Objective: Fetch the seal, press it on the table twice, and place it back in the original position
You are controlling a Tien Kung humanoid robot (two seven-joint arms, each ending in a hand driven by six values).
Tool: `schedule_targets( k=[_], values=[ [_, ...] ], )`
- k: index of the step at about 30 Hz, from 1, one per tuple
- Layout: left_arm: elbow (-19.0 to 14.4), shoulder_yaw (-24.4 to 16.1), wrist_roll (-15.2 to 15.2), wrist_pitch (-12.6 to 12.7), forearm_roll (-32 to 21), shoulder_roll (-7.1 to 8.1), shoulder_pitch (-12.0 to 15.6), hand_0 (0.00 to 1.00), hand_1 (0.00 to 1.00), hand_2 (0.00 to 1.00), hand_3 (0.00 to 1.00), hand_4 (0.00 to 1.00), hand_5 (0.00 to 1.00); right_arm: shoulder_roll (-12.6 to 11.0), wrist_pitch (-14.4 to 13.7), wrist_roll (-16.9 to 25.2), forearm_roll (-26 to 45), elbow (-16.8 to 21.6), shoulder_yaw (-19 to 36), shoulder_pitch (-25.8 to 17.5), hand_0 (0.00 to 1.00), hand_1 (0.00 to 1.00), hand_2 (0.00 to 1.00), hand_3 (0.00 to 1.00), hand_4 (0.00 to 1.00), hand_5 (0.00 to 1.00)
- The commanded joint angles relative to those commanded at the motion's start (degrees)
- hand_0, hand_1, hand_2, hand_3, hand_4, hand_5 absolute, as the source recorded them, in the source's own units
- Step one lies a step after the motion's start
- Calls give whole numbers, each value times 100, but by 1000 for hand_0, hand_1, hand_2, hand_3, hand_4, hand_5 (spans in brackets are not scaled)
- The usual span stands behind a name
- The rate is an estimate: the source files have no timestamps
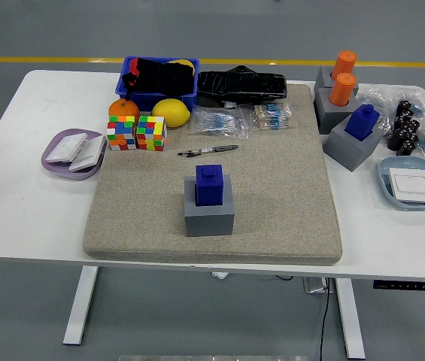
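Note:
A blue seal (209, 184) stands upright in a grey block holder (209, 210) near the middle of a beige mat (272, 188) on the white table. A second blue seal (362, 122) sits in another grey holder (352, 147) at the mat's right edge. Two orange seals (343, 77) stand in a grey holder behind it. Only my left hand is partly in view.
A pen (208, 150) lies on the mat behind the middle seal. Two puzzle cubes (137, 133), an orange and a lemon (171, 113) sit at the back left, by a blue bin (159, 79). A purple dish (73, 154) is left, a blue dish (411, 183) right.

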Motion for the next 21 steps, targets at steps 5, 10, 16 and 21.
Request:
schedule_targets(
  k=[5,10,16,21],
  values=[
    [-410,380,72,-233,-93,-66,30,842,829,840,852,818,125,0,13,8,2,17,-12,16,791,700,670,657,836,464],
    [-841,823,106,-396,-147,-145,-19,841,828,821,840,870,97,1,32,23,0,20,-16,24,792,700,670,658,836,464],
    [-1170,1295,87,-530,-215,-411,-25,840,828,815,838,974,72,4,48,32,-1,21,-17,24,791,701,671,658,837,462],
    [-1272,1634,54,-594,-232,-773,-61,846,822,798,838,998,62,21,64,35,-2,21,-42,30,792,701,670,658,838,462]
  ],
)
